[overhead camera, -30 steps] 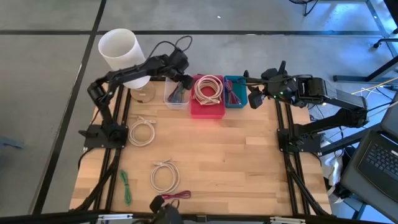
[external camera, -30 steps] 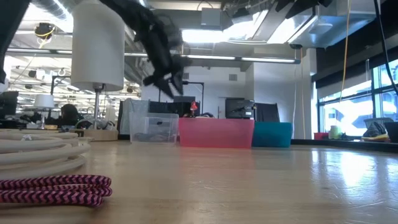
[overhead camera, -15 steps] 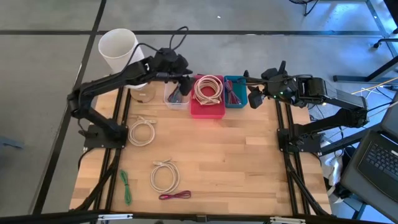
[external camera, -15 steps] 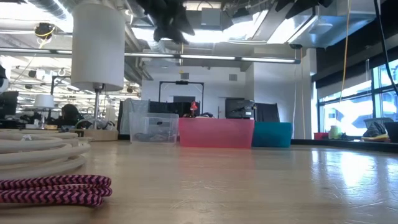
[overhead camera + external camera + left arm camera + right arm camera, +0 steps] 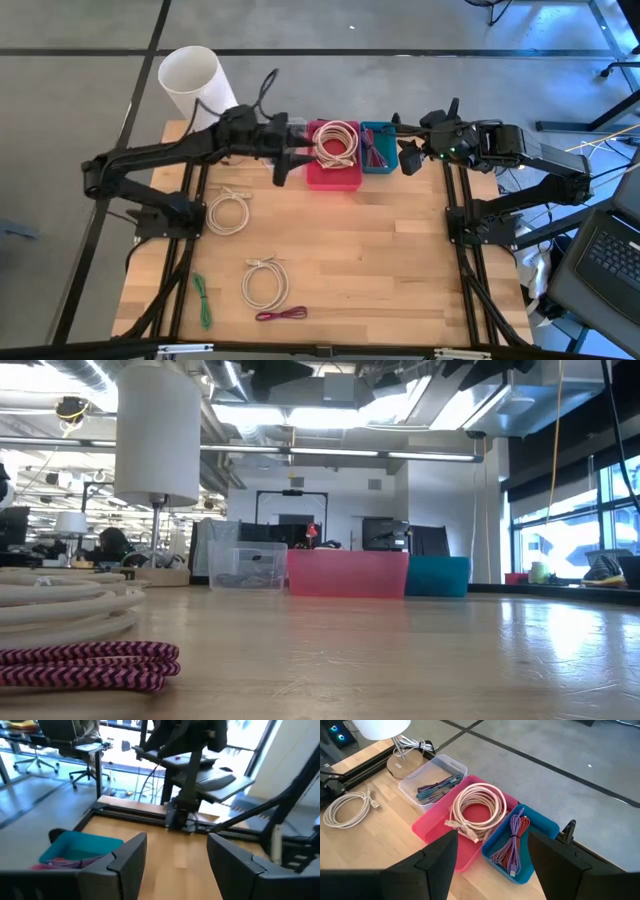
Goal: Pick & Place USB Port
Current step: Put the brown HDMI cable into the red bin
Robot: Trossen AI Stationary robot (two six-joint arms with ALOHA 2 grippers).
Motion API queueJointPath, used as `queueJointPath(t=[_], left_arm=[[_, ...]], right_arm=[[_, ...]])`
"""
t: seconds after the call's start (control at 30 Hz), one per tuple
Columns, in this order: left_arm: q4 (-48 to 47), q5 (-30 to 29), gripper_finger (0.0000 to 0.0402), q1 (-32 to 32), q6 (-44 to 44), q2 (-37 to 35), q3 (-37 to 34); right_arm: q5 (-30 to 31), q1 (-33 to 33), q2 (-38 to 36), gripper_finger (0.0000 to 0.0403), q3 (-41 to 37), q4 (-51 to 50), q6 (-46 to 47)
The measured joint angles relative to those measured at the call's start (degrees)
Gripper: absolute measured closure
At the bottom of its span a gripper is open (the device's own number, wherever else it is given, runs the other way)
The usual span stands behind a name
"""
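My left gripper [image 5: 284,165] [image 5: 176,865] hangs open and empty, high over the table beside the clear bin [image 5: 284,146] and the pink bin [image 5: 335,168]. Its wrist view looks level across the table toward the right arm's base. The clear bin holds blue-grey cables [image 5: 437,787], the pink bin a white coil [image 5: 476,810], and the teal bin [image 5: 378,147] purple and red cables [image 5: 512,842]. A magenta braided cable [image 5: 282,314] [image 5: 85,665] lies flat near the table's near edge. My right gripper [image 5: 408,158] [image 5: 492,870] waits open by the teal bin.
Two white coils [image 5: 228,212] [image 5: 265,283] and a green cable [image 5: 203,300] lie on the left half of the wooden table [image 5: 400,260]. A white lamp [image 5: 190,78] stands at the far left corner. The table's middle and right show bare wood.
My left arm has risen from above the clear bin, leaving the low view at its top. It has drawn its elbow and wrist back to the left, tilted its gripper up to level and swung a little toward the near edge, between the clear and pink bins. The bins and cables have stayed put.
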Motion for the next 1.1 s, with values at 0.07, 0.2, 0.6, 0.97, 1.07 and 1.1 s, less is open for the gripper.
queueJointPath(t=[0.07,0.2,0.6,0.97,1.07,1.1], left_arm=[[1.5,0.0,0.0201,0.0,-1.3,-2.7,-2.6],[2.9,-0.6,0.0201,0.1,-2.8,-7.6,-5.7],[9.1,-0.9,0.0201,0.2,-1.4,-16.2,-7.3],[8.0,-1.0,0.0201,0.2,-1.8,-15.5,-7.4],[8.0,-1.0,0.0201,0.2,-1.8,-15.5,-7.4],[8.0,-1.0,0.0201,0.2,-1.8,-15.5,-7.4]], right_arm=[[0.0,0.0,0.0,0.0162,0.0,0.0,0.0],[0.0,0.0,0.0,0.0162,0.0,0.0,-0.1],[0.0,0.0,0.0,0.0162,0.0,0.0,-0.1],[-0.2,0.0,0.2,0.0162,0.0,0.0,0.4],[-2.8,0.0,1.0,0.0162,0.0,1.2,0.4],[-4.8,0.0,1.6,0.0162,0.0,3.0,0.4]])
